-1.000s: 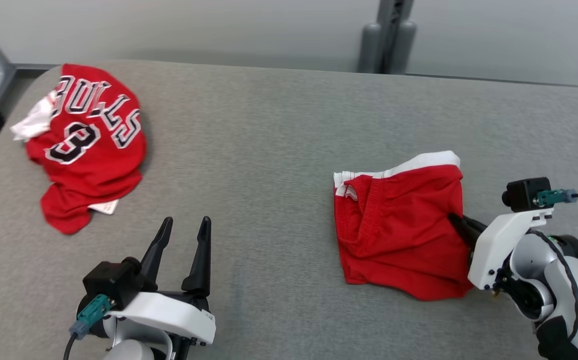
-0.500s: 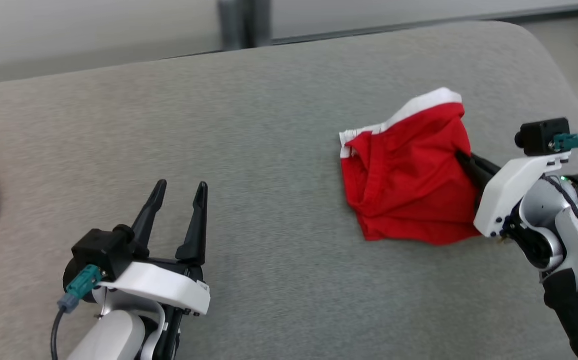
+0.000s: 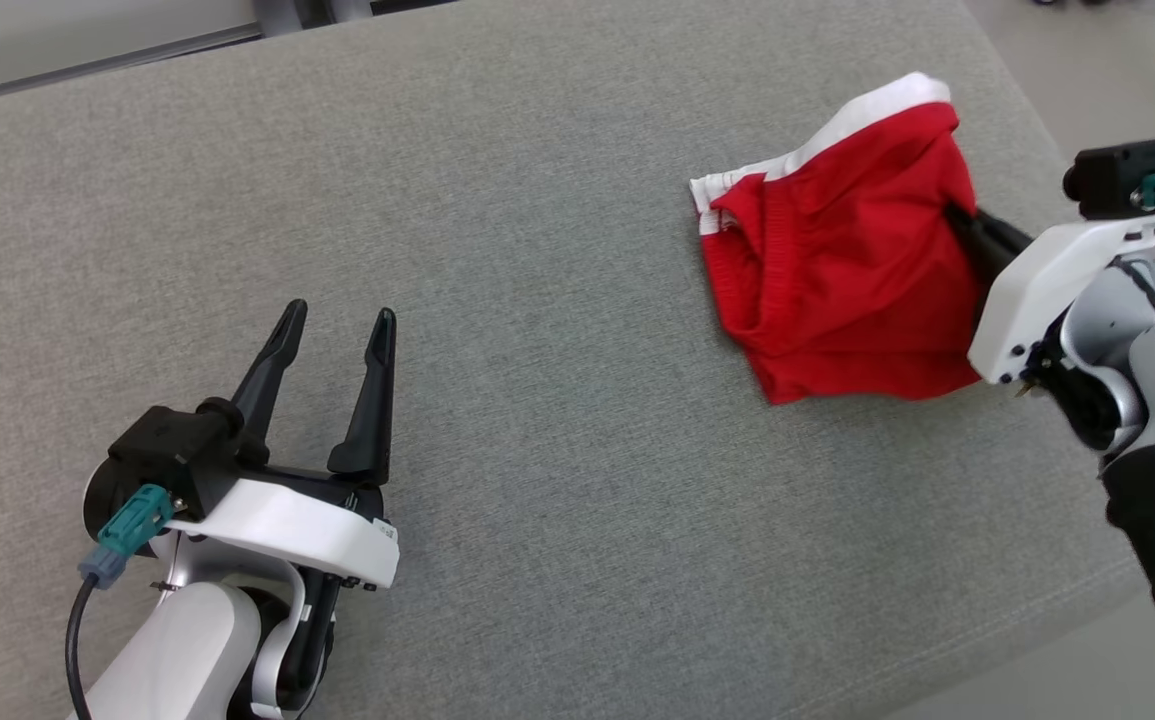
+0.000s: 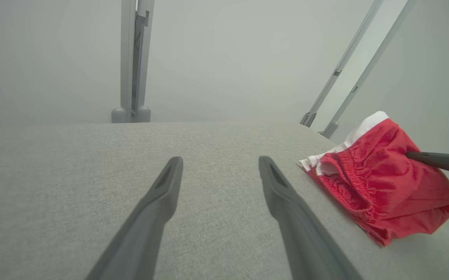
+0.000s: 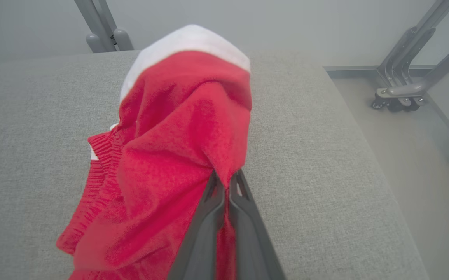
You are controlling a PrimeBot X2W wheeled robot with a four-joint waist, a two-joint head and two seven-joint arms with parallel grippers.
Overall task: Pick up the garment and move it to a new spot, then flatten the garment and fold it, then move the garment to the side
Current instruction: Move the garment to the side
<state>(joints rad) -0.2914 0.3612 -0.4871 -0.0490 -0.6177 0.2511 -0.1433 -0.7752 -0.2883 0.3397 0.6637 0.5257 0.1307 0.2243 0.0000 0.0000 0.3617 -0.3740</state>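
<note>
Head cam has swung right since a second ago, and the right arm (image 3: pixel 1057 280) has reached further out over the surface (image 3: pixel 537 250) with the red shorts (image 3: pixel 837 270). Right jaws clenched on a fold at the shorts' right side, cloth bunched at the pinch. Shorts sit at the surface's far right corner, close to its right edge, white trim on the far side, lower part resting on the surface. Left jaws spread wide, gripping nothing, over the surface's near left part, well apart from the shorts.
</note>
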